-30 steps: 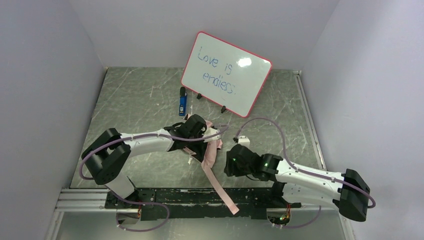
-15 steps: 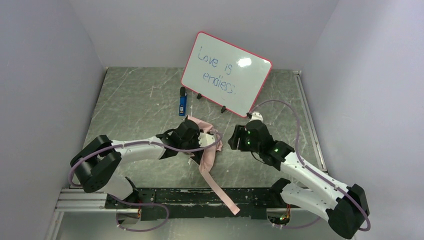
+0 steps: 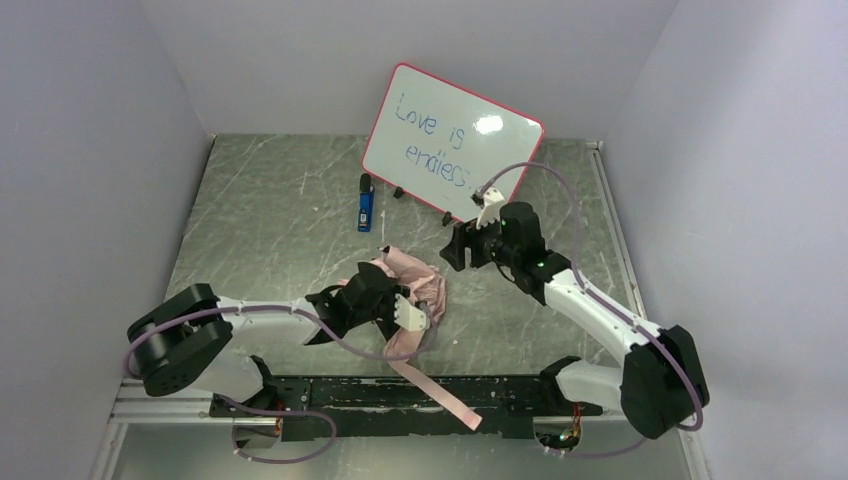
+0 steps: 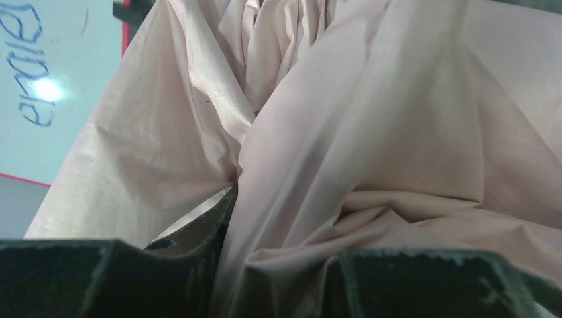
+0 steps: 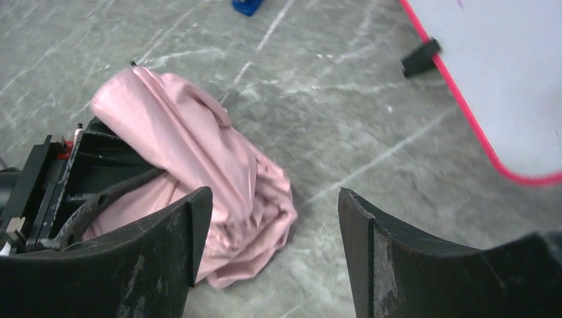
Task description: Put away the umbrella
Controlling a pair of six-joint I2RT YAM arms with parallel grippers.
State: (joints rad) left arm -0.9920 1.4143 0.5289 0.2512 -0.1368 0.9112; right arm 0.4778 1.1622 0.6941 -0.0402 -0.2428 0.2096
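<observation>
The umbrella is a crumpled heap of pale pink fabric on the grey marble-patterned table, near its front middle. Its shaft and handle are hidden. A long pink strip trails from it over the near rail. My left gripper is shut on the fabric at the heap's near side. In the left wrist view the pink fabric fills the frame and is bunched between the fingers of the left gripper. My right gripper is open and empty, above the table to the right of the umbrella.
A red-framed whiteboard stands tilted at the back, just behind my right gripper; its edge and black foot show in the right wrist view. A blue marker lies left of it. A black rail runs along the near edge.
My left gripper has pulled the umbrella toward the near edge. My right arm has swung back toward the whiteboard, its gripper opening wider.
</observation>
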